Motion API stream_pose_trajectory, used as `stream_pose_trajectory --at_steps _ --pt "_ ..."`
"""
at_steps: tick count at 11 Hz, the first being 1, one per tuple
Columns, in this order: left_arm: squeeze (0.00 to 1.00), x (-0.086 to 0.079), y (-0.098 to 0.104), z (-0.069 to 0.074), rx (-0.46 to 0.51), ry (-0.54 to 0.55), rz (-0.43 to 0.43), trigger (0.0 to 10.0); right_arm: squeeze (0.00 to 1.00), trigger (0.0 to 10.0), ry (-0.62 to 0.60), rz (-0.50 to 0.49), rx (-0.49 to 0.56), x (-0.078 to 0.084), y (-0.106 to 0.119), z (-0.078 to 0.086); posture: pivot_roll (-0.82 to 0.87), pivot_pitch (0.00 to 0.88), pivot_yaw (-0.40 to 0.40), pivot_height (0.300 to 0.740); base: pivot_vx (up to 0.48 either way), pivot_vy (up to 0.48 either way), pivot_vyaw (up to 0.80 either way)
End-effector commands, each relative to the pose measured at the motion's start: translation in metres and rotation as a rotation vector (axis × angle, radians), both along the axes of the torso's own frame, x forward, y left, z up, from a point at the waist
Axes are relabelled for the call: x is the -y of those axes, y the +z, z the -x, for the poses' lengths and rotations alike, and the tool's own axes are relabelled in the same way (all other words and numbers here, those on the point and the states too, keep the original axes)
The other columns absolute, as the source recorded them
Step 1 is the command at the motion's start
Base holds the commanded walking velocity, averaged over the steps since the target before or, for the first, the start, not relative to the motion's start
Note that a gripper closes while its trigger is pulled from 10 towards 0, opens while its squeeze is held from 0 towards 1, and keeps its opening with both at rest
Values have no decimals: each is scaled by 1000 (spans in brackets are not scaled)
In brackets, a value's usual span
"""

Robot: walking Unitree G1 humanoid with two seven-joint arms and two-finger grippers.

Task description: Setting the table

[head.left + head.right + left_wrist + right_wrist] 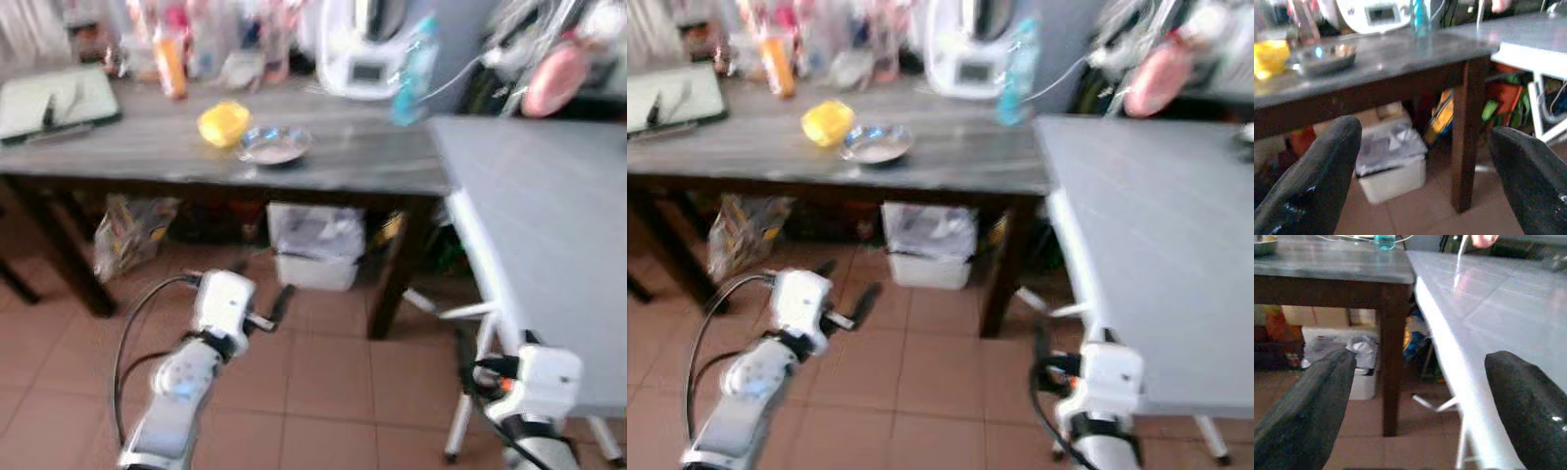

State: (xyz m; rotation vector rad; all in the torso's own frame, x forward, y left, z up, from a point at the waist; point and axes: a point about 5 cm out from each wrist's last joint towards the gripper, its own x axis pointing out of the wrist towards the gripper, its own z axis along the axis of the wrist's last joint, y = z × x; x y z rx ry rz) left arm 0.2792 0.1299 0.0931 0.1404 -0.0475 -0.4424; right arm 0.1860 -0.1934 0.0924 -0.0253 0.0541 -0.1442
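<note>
Left eye: blurred frame. Dark desk (pixel 372 166) ahead carries the bowl (pixel 275 144), with a yellow cup (pixel 224 122) touching or just beside it on its left. A white appliance (pixel 358 44) and a blue bottle (pixel 414 69) stand behind the bowl, an orange bottle (pixel 169 61) and a tray (pixel 57 98) off to its left. The grey table (pixel 549 215) butts against the desk right of the bowl, bare where seen. Left hand (pixel 269 311) is just above table-top height, short of the desk edge, almost straight below the bowl in view. Right arm (pixel 534 387) hangs at the table's near edge, well right of the bowl.

Right eye: same layout; left hand (pixel 850 311) fingers spread wide.

Left wrist: fingers (pixel 1317 181) wide apart, nothing between them. They aim at the desk leg (pixel 1469 132); bowl (pixel 1322 58) sits above that line, bin (pixel 1391 166) beneath the desk.

Right wrist: fingers (pixel 1303 406) wide apart, holding nothing, pointed where desk and table meet.

Judgement: left hand is nearer the bowl; it must reach forward. Bowl is round, so no long axis to align.
</note>
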Motion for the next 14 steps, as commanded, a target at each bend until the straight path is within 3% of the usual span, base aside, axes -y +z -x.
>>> stream_pose_trajectory --at_steps 1,6,8,9,10,14 --pt "0 -9 -4 -1 -13 28 -17 10000 0 10000 16 -5 8 -4 2 -1 -27 59 -16 740 0 -349 0" --pt "0 -11 -13 -6 -18 37 -16 10000 0 10000 19 25 20 -4 5 -2 -29 57 -12 740 0 -347 0" --pt "0 -7 -4 -7 18 51 -3 10000 0 10000 23 79 57 -5 14 -4 -28 56 -11 740 0 -334 0" --pt "0 -1 14 -12 62 54 29 10000 0 10000 27 98 66 -5 17 -4 -29 57 -13 740 0 -337 0" --pt "0 0 17 -13 73 49 33 10000 0 10000 29 105 70 -5 19 -4 -29 57 -13 740 0 -330 0" --pt "0 -1 12 -13 52 49 29 10000 0 10000 27 125 85 -8 23 -3 -32 61 -5 740 0 -324 0"
